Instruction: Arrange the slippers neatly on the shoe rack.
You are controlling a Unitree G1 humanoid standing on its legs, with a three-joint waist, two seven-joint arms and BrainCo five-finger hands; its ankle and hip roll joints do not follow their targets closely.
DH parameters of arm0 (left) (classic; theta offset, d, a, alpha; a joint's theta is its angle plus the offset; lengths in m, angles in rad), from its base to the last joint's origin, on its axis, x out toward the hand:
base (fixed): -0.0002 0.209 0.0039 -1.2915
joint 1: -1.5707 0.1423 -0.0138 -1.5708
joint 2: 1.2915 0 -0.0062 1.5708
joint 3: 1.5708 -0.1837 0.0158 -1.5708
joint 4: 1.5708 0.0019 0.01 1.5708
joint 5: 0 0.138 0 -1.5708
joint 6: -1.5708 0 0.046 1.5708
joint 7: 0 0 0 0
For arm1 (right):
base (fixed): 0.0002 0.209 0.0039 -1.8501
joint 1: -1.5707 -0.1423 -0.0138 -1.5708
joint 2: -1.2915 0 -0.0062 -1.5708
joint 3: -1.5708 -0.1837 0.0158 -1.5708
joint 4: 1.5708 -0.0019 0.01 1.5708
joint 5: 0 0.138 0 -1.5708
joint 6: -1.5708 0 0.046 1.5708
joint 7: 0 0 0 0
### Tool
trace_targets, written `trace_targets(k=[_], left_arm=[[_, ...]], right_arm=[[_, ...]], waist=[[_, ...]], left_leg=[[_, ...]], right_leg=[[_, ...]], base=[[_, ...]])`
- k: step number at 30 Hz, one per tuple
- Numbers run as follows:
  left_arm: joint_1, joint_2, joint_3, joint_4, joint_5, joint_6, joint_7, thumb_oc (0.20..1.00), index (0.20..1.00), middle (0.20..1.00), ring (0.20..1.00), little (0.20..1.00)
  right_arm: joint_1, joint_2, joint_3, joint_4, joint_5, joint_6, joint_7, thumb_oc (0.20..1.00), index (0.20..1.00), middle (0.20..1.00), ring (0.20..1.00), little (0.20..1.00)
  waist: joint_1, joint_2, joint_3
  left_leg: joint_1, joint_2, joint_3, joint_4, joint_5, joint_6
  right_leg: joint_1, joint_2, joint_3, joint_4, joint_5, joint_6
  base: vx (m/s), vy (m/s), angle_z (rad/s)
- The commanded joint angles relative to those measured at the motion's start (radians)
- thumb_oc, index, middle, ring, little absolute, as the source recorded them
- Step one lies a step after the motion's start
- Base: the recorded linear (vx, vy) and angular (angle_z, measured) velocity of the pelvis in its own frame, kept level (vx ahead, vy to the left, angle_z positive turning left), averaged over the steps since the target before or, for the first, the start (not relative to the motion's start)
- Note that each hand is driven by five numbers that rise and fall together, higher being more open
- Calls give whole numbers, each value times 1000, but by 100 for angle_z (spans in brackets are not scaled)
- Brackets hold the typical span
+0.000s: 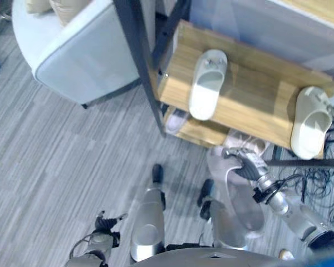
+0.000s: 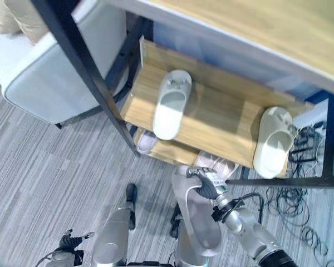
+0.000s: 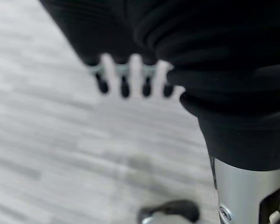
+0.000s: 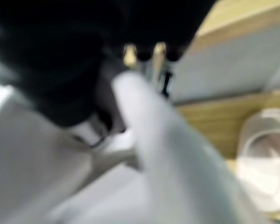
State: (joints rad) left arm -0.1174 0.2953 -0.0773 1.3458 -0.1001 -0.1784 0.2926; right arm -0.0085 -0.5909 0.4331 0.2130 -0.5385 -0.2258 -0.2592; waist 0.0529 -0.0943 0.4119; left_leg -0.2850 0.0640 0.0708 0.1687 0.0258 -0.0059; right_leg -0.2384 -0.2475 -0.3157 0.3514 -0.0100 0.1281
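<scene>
My right hand (image 1: pixel 248 166) is shut on a grey slipper (image 1: pixel 237 204), gripping its upper end and holding it above the floor just in front of the shoe rack (image 1: pixel 250 105). In the right wrist view the slipper's rim (image 4: pixel 170 156) runs past my curled fingers (image 4: pixel 148 51). On the rack's middle shelf a white slipper (image 1: pixel 207 83) lies at the left and a cream slipper (image 1: pixel 310 123) at the right edge. Three more pale slippers (image 1: pixel 177 120) (image 1: pixel 248 144) lie on the bottom shelf. My left hand (image 1: pixel 104 225) hangs low at the left with relaxed fingers (image 3: pixel 125 84), holding nothing.
A light-grey armchair (image 1: pixel 72 50) stands left of the rack, close to its black post (image 1: pixel 138 55). Loose cables (image 1: pixel 323 178) lie on the floor at the rack's right end. A top shelf (image 2: pixel 256 22) overhangs the middle one. Grey carpet (image 1: pixel 55 161) spreads to the left.
</scene>
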Motion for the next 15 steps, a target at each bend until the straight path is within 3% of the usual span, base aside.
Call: trace_targets(k=[1,2,4,5,6,8,12,13,15], left_arm=[[25,0,-28,-43,33,-4,33,1000,1000,1000,1000,1000],[19,-4,-35,-44,29,-8,34,1000,1000,1000,1000,1000],[9,-3,-37,-44,24,-10,34,1000,1000,1000,1000,1000],[7,14,-55,-60,37,-14,35,1000,1000,1000,1000,1000],[-7,16,-38,-24,33,-18,42,1000,1000,1000,1000,1000],[-36,10,-37,-9,23,-21,42,1000,1000,1000,1000,1000],[-51,10,-56,-32,14,-36,59,1000,1000,1000,1000,1000],[-58,19,-60,-52,3,-49,75,1000,1000,1000,1000,1000],[-56,25,-51,-63,-19,-54,83,1000,1000,1000,1000,1000]], right_arm=[[-40,-12,19,-52,-26,11,-54,200,200,200,200,200],[-67,-2,31,-26,-27,19,-58,200,200,200,200,200],[-95,11,37,0,-22,21,-67,200,200,200,200,200],[-110,46,26,51,11,31,-79,200,200,200,200,200],[-145,48,59,73,3,26,-87,200,200,200,200,200],[-201,50,78,95,-1,22,-100,200,200,200,200,200],[-223,38,65,110,12,20,-129,200,200,200,200,200],[-236,33,38,125,43,21,-150,200,200,200,200,200],[-243,32,19,109,79,13,-150,200,200,200,200,200]], waist=[[18,30,-7],[25,30,-4],[29,31,4],[36,19,-5],[53,2,-9],[62,-10,16],[56,-5,34],[52,8,44],[53,17,45]], left_leg=[[-1,27,4,49,-110,-10],[9,32,-7,53,-132,-20],[-3,39,-12,62,-118,-21],[-31,35,-36,89,-115,-35],[-75,28,-46,133,-116,-48],[-122,41,-64,164,-109,-60],[-191,48,-97,216,-111,-69],[-254,50,-119,290,-128,-73],[-289,53,-134,364,-181,-73]], right_leg=[[-12,-44,25,112,27,72],[-6,-60,15,75,1,72],[-13,-66,1,32,18,59],[10,-58,22,-97,16,63],[4,-41,33,-114,4,49],[-35,-21,33,-64,-26,34],[-91,-22,20,17,-61,27],[-154,-33,13,135,-109,20],[-191,-43,27,220,-163,24]], base=[[68,-29,5],[8,-50,-9],[0,-150,-13],[14,-240,-11],[-21,-208,12],[-136,-140,44],[-105,-92,19],[-97,-29,23],[-11,-32,33]])
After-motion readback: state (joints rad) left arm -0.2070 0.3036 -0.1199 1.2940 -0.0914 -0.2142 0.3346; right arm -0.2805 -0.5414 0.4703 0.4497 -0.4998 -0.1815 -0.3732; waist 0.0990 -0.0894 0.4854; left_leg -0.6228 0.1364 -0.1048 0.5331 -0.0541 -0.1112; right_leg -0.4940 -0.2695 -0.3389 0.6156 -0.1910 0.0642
